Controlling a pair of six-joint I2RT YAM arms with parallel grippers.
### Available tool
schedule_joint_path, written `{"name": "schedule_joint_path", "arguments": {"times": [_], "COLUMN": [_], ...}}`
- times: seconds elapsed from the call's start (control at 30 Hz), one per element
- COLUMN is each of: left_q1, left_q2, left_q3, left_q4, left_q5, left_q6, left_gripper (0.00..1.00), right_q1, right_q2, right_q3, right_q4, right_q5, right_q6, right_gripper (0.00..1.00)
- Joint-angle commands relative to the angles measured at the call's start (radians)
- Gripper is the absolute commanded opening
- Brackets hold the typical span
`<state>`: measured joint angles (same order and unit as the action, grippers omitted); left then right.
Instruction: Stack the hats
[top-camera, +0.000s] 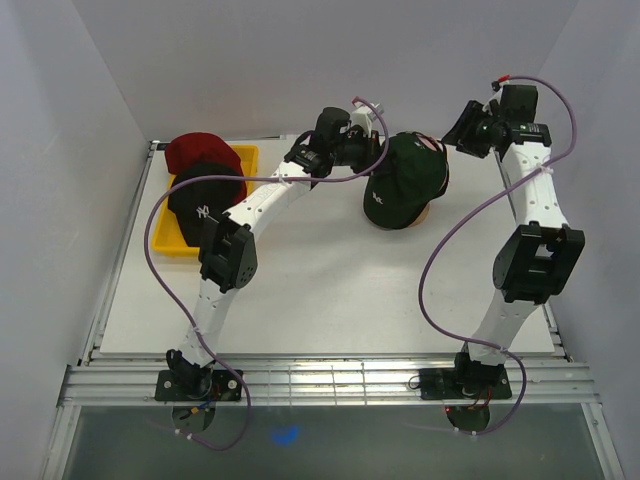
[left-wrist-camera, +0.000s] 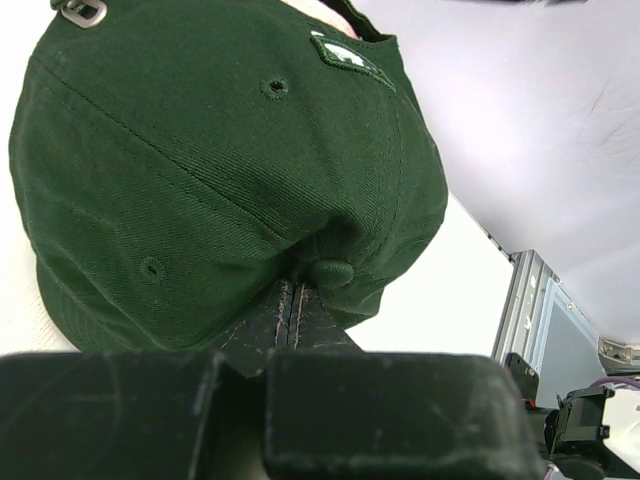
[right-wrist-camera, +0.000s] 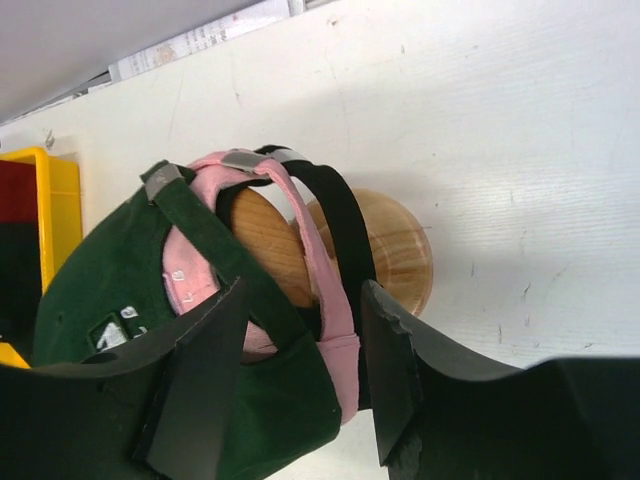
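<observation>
A dark green cap (top-camera: 405, 180) sits on top of a pale pink cap (top-camera: 432, 146) on the wooden stand (top-camera: 425, 212) at the back centre. My left gripper (top-camera: 372, 150) is shut on a pinch of the green cap's crown fabric beside its top button (left-wrist-camera: 330, 272). My right gripper (top-camera: 462, 130) is open to the right of the stack. Its fingers straddle the rear edges of the green cap (right-wrist-camera: 250, 400) and the pink cap (right-wrist-camera: 325, 280), with a black strap (right-wrist-camera: 345, 225) alongside. A dark red cap (top-camera: 195, 150) and a black cap (top-camera: 205, 195) lie in the yellow tray.
The yellow tray (top-camera: 245, 155) stands at the back left; its corner shows in the right wrist view (right-wrist-camera: 65, 200). The wooden stand (right-wrist-camera: 400, 250) shows through the cap straps. Grey walls close in the back and sides. A metal rail runs along the table's near edge.
</observation>
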<state>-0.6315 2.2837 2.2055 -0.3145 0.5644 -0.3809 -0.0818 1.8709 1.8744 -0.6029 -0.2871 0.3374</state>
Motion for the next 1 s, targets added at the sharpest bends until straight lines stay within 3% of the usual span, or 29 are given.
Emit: {"name": "schedule_joint_path", "arguments": {"times": [0.0,0.73,0.97], "left_q1": [-0.005,-0.010,-0.010], "left_q2": [-0.030,-0.027,-0.033], "left_q3": [0.020,0.023,0.022], "left_q4": [-0.009,-0.017,-0.021], "left_q5": [-0.006,0.006,0.000], "left_q6": [0.013,0.019,0.022], "left_gripper": [0.00,0.00,0.00], "right_q1": [0.019,0.070,0.071], "right_q2": [-0.006,0.051,0.053], "right_q3": [0.104,0.112,0.097], "right_q4": [-0.004,-0.018,-0.021], "right_q5": [0.026,0.040,0.065], "right_q6": [-0.046,-0.089,-0.084], "right_gripper": [0.54,0.44,0.24]}}
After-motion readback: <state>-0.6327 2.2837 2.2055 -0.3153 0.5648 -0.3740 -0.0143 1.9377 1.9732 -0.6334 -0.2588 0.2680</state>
